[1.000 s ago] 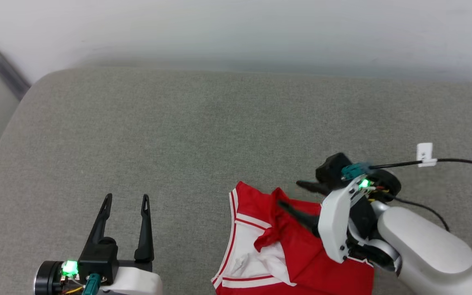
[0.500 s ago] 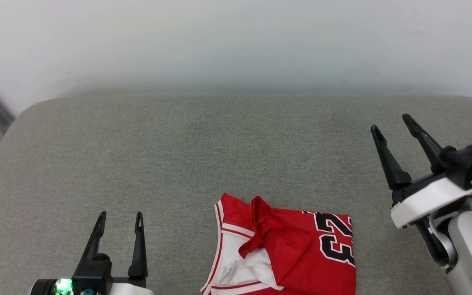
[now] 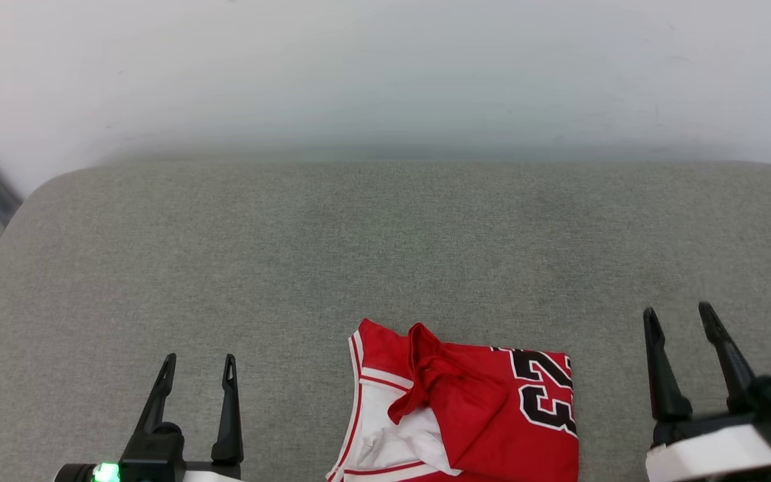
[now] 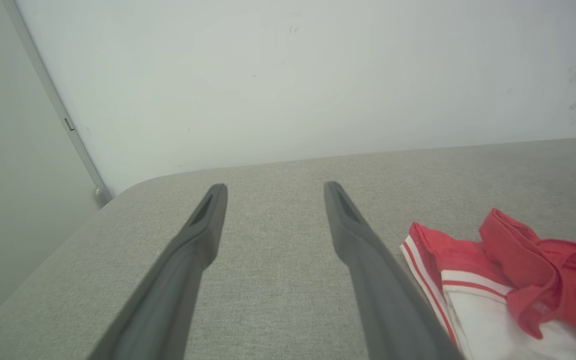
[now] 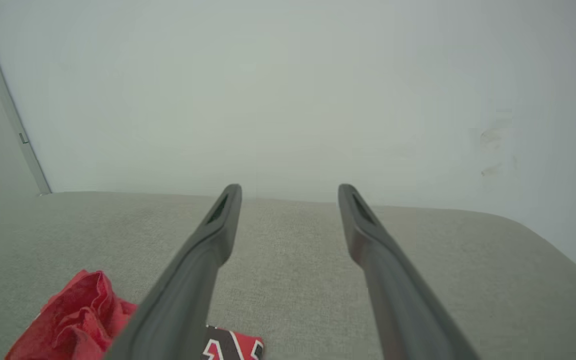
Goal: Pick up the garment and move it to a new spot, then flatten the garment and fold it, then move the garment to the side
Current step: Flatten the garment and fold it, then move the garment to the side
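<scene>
Fingers [image 3: 228,402] of the left gripper [image 3: 199,359] stand spread with bare cloth between them, and those of the right gripper [image 3: 677,310] are likewise parted and hold nothing. Between the two, touched by neither, the garment [image 3: 492,415] lies folded on the grey upholstered surface [image 3: 385,254], close to the robot. Its near part is cut off by the bottom of the head view, so its long axis cannot be told. Its far edge runs left to right, roughly parallel to the wall [image 3: 385,73]. The black-and-white number sits turned sideways at its right end. The white sleeve with striped trim is at its left end, and a rumpled red fold rises beside that. Beyond the garment the surface stretches bare to its far edge at the wall. More open cloth lies to either side, out to the rounded far-left corner.
</scene>
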{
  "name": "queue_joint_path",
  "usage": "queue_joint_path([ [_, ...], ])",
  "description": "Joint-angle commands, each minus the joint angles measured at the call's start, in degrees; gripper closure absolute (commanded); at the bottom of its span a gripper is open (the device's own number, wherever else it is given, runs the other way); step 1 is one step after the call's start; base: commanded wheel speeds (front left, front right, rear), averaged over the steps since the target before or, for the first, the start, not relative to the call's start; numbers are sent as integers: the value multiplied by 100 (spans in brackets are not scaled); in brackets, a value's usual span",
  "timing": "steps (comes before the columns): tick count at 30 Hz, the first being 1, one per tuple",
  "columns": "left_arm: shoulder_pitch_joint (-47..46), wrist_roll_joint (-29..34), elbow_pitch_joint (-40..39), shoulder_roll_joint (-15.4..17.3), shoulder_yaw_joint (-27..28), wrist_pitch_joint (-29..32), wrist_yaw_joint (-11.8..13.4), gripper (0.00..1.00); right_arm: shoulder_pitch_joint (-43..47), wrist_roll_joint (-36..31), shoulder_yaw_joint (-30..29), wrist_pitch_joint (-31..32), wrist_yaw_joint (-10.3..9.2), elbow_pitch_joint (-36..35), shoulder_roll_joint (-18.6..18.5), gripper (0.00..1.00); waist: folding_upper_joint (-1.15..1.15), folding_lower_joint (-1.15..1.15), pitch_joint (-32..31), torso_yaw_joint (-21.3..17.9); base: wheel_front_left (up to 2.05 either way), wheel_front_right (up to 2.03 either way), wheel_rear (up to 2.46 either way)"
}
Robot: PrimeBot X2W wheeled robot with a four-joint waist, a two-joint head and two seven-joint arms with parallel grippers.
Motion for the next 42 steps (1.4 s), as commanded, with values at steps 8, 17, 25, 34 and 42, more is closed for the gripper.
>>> queue_joint_path([
  [8,112,-24,-42,-44,1,-12,-44,0,669,-72,-206,-8,-2,-152,275,0,0,0,-40,1,0,0,0],
  [17,141,-32,-28,-74,41,-12,-77,0,559,-145,-269,-9,-2,-274,342,0,0,0,-47,-3,0,0,0],
  [25,57,-56,26,-108,44,-12,-105,0,-691,-28,-217,83,-2,-339,-662,0,0,0,-3,26,0,0,0],
  [34,-3,-68,37,-135,35,-12,-135,0,-1741,2056,1235,3450,-2,-266,-2087,0,0,0,57,79,0,0,0],
  [42,-112,-63,2,-158,47,-12,-178,0,-1517,4561,1370,6134,-1,-36,-2426,0,0,0,243,143,0,0,0],
])
